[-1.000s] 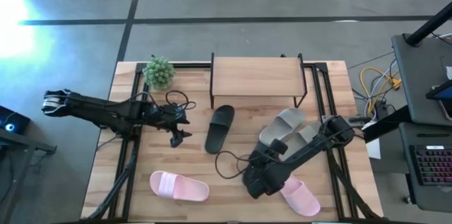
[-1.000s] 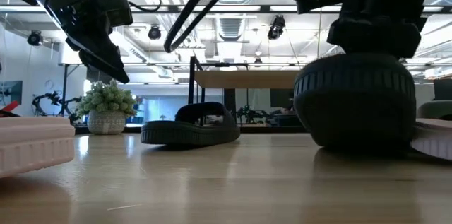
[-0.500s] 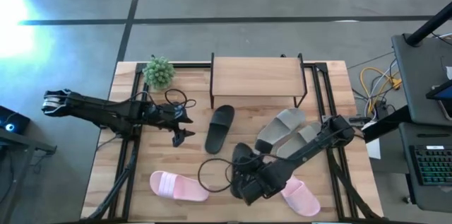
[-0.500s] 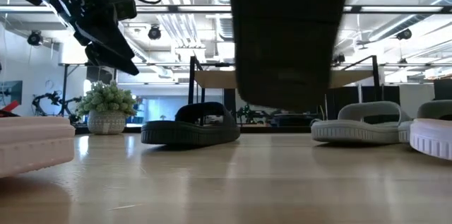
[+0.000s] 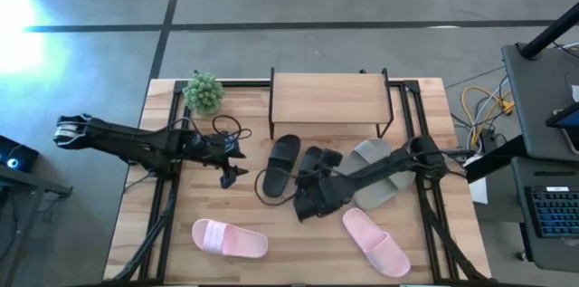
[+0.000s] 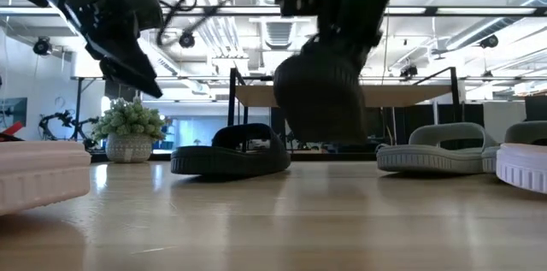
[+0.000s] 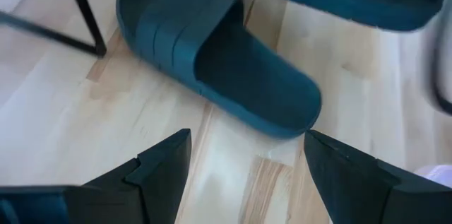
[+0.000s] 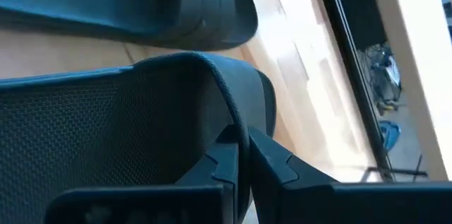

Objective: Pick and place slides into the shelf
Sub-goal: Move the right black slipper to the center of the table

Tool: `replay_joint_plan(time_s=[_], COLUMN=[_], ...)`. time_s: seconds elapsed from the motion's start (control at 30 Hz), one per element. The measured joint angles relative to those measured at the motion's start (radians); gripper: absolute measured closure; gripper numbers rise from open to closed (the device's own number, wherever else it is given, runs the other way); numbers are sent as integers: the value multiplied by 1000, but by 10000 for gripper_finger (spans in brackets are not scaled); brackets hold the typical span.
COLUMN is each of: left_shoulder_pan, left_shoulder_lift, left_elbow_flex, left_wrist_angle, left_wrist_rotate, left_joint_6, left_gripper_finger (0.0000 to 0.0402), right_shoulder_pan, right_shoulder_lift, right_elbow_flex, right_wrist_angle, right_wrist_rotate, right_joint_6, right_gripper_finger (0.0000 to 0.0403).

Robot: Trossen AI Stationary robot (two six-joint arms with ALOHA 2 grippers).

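The right hand (image 5: 312, 198) is clenched on the strap of a black slide (image 5: 314, 178), holding it off the surface (image 5: 181, 215) near the middle, just beside the second black slide (image 5: 281, 162), which lies flat in front of the shelf (image 5: 327, 97). In the low view the held slide (image 6: 323, 96) hangs tilted above the wood. The shelf stands at the far edge with its top board bare. The grey-white pair (image 5: 384, 171) lies toward the right edge, partly under the right arm. One pink slide (image 5: 374, 242) lies near the near-right corner, the other (image 5: 228, 238) near the near-left. The left hand (image 5: 230, 175) hovers released, left of the flat black slide, near a potted plant (image 5: 204, 91) at the far-left corner.
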Motion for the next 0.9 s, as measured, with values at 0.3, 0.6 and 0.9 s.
replay_joint_plan(time_s=[0.3,0.6,0.9], left_shoulder_pan=[0,0,0], left_shoulder_lift=[68,104,153], left_elbow_flex=[-10,-11,-11], left_wrist_angle=[-28,-22,-15], left_wrist_rotate=[0,3,4], left_joint_6=[2,2,2], left_gripper_finger=[141,141,141], right_shoulder_pan=[-80,-126,-136], right_shoulder_lift=[0,0,0], right_elbow_flex=[-83,-90,-116], right_wrist_angle=[288,228,255], right_wrist_rotate=[-26,-29,-80], right_joint_6=[-247,-241,-233], right_gripper_finger=[390,390,388])
